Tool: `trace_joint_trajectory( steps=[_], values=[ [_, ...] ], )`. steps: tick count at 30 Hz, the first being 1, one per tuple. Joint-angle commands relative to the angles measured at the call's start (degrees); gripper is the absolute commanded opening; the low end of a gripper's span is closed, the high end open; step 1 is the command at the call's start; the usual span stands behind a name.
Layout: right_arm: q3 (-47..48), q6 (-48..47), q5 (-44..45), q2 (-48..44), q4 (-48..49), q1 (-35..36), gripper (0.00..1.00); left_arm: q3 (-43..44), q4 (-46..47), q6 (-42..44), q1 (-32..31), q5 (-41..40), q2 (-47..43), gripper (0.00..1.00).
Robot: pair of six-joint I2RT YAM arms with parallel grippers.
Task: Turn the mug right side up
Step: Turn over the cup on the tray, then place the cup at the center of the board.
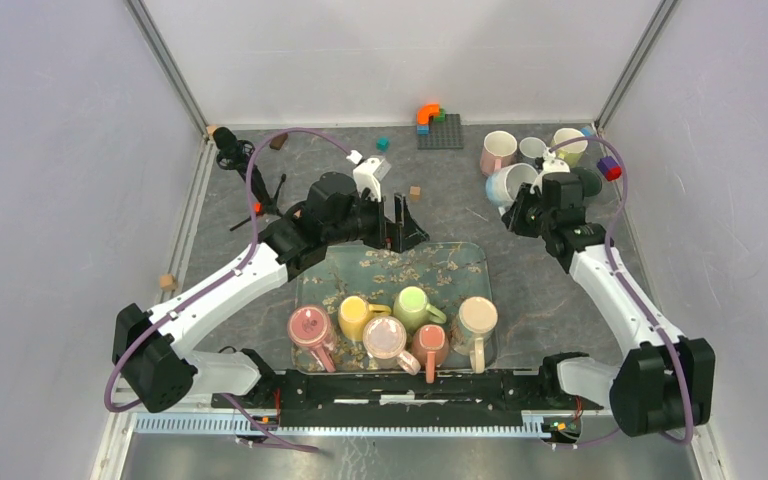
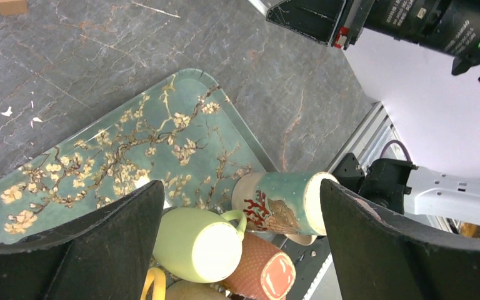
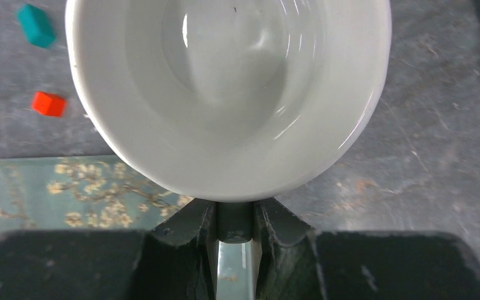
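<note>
My right gripper (image 1: 520,213) is shut on the handle (image 3: 234,220) of a mug (image 1: 510,184) with a pale blue outside and a white inside, to the right of the tray's far corner. In the right wrist view the mug (image 3: 228,94) fills the frame with its open mouth toward the camera, over the grey table. My left gripper (image 1: 406,226) hangs open above the far edge of the floral tray (image 1: 450,262). Nothing is between its fingers (image 2: 119,237). Below them, in the left wrist view, are a green mug (image 2: 200,240) and a teal coral-print mug (image 2: 284,203).
Several mugs stand bottom-up in a cluster on the tray's near half (image 1: 400,325). A pink mug (image 1: 498,152), a white mug (image 1: 532,150) and a yellow-green mug (image 1: 568,145) stand at the back right. A grey baseplate (image 1: 440,131) and small blocks lie at the back.
</note>
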Motion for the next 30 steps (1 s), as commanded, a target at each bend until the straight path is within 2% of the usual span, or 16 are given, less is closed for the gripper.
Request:
trace_joint_trajectory(
  steps=[1, 19, 30],
  values=[
    [5.8, -4.9, 5.4, 1.8, -1.4, -1.2, 0.0, 2.1, -1.8, 3.9, -0.2, 2.2, -1.4, 1.0],
    [14.9, -10.2, 11.7, 16.9, -8.5, -4.3, 0.0, 0.7, -4.1, 7.0, -0.3, 1.2, -3.2, 1.0],
    [18.8, -10.2, 12.5, 23.6, -9.0, -4.6, 0.0, 0.1, -3.9, 7.2, -0.3, 1.0, -3.7, 1.0]
  ],
)
